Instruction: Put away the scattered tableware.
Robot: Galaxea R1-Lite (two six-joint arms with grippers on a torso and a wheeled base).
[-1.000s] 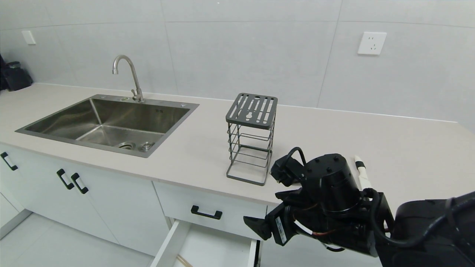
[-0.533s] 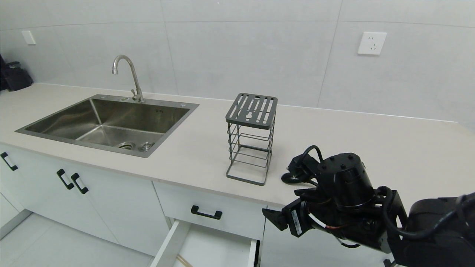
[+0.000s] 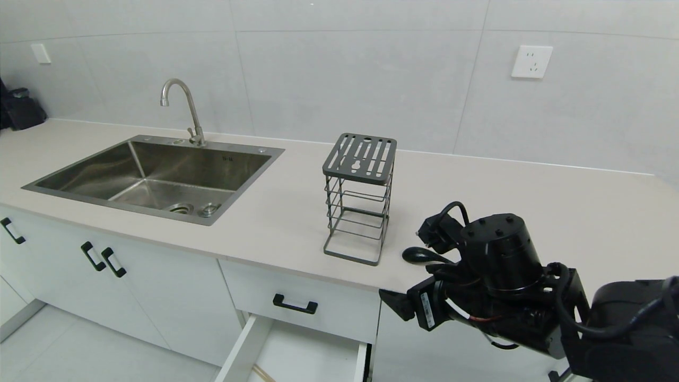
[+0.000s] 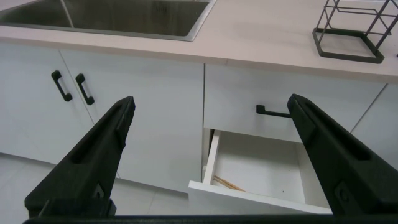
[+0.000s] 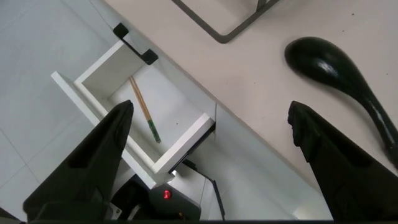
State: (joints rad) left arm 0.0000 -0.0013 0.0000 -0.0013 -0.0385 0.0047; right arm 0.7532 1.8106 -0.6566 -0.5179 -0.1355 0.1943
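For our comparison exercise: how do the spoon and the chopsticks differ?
The spoon is black; the chopsticks are tan. The spoon has a broad bowl; the chopsticks are thin and straight. The spoon lies on the counter, the chopsticks in the open drawer. Both lie flat.

The black spoon hides its handle behind the right arm — the open drawer runs off the lower edge.
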